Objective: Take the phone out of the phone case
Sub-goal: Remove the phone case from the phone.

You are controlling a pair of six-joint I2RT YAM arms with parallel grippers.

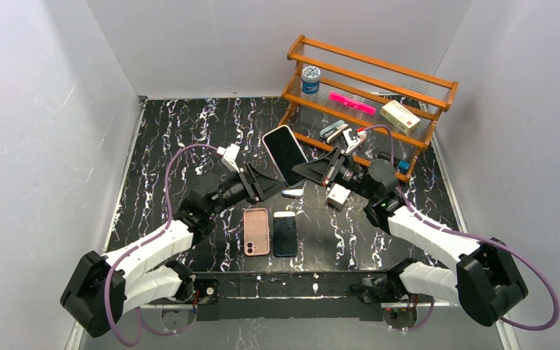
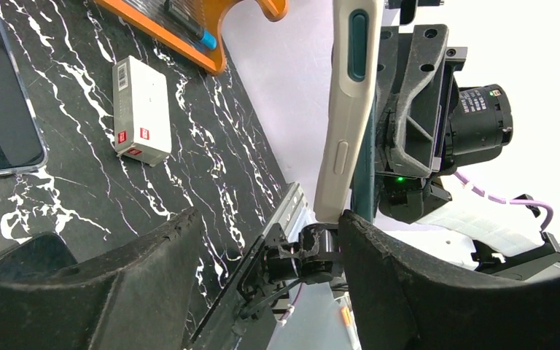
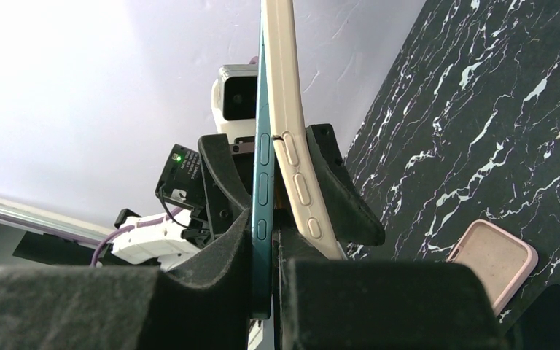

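Observation:
A teal phone stands on edge above the table, and my right gripper is shut on its lower part. The cream phone case has come away from the phone along one side and leans off to the right. In the top view the phone hangs tilted between both arms, with the right gripper on one side and the left gripper on the other. My left gripper is open; one finger touches the case and the other stands well apart. The phone's teal edge shows behind the case.
A pink case and a black phone lie side by side near the front edge. A small white box lies under the right arm. An orange rack with small items stands at the back right.

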